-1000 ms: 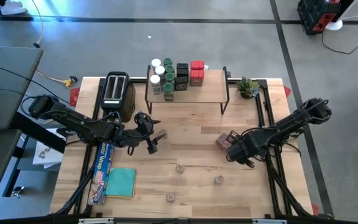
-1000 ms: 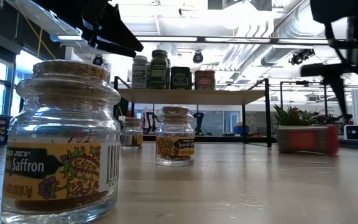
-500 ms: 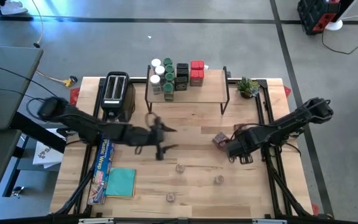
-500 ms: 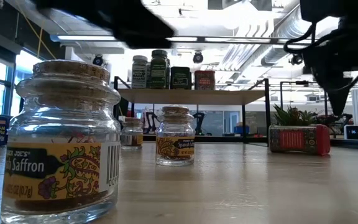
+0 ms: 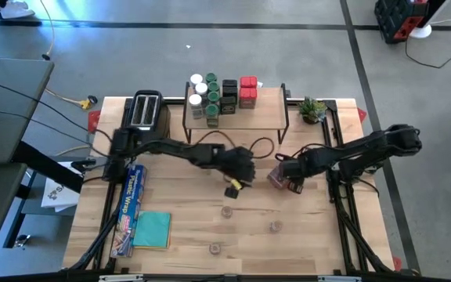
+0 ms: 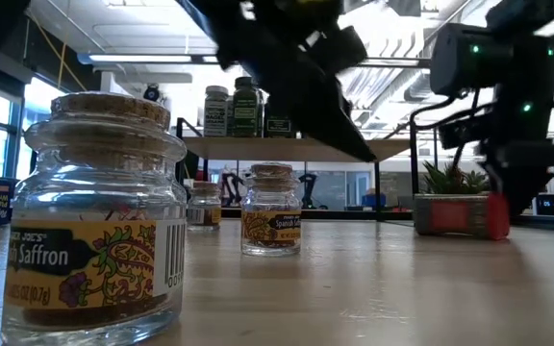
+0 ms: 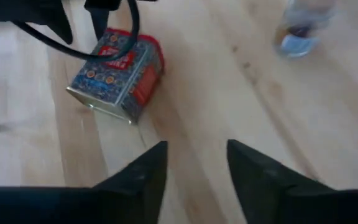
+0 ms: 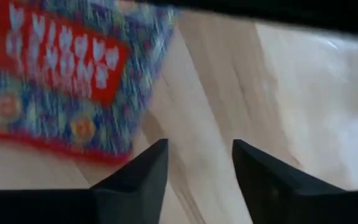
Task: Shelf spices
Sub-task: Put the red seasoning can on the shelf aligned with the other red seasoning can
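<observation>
Wooden bench (image 5: 171, 258), shelf (image 5: 257, 117) at back. Red tin (image 5: 277, 178) lies flat before shelf, between pincers. Right pincer (image 5: 290, 182) just beside tin, nearer, jaws apart, empty. Left pincer (image 5: 241, 178) near, jaws apart, empty.

The fallen tin (image 7: 118, 74) is showing red edges and a blue, floral-patterned face with a red label panel. The table (image 5: 304, 227) is showing light wood grain. Shelf (image 5: 261, 110) spices are displaying white lids (image 5: 196, 81), green lids (image 5: 212, 88), black boxes (image 5: 229, 90) and red tins (image 5: 247, 88).
</observation>
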Robot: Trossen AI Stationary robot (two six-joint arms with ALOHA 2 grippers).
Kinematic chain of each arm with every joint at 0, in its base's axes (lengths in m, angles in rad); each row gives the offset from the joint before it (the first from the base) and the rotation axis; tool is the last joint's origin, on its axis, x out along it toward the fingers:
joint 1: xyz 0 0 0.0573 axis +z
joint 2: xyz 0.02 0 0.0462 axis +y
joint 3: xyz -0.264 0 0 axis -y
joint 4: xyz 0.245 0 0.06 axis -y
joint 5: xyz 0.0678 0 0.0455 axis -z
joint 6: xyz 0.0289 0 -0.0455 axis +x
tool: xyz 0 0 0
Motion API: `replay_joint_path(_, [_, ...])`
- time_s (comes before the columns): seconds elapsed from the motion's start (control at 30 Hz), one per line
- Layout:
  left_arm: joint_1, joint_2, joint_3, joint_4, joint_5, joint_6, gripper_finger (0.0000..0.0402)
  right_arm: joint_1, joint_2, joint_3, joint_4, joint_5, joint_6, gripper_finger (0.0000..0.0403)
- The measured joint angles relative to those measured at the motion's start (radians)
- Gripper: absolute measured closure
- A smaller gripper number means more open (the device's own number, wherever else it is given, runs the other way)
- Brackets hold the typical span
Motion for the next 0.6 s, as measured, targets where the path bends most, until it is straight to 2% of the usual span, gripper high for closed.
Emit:
replay_joint_path(0.17, [0.039,0.119,0.106,-0.043,0.036,0.027,0.0328,-0.01,0.0,-0.076,0.258,-0.029,0.027,0.0272])
replay_joint_path(0.3, [0.068,0.181,0.145,-0.064,0.087,0.011,0.0387,-0.009,0.0,-0.109,0.46,-0.047,0.033,0.0286])
replay_joint_path(0.4, [0.079,0.189,0.149,-0.048,0.112,-0.017,0.0396,-0.009,0.0,-0.119,0.575,-0.047,0.037,0.029])
replay_joint_path(0.6, [0.071,0.189,0.148,-0.05,0.14,-0.068,0.0397,-0.011,0.002,-0.105,0.651,-0.019,0.064,0.029])
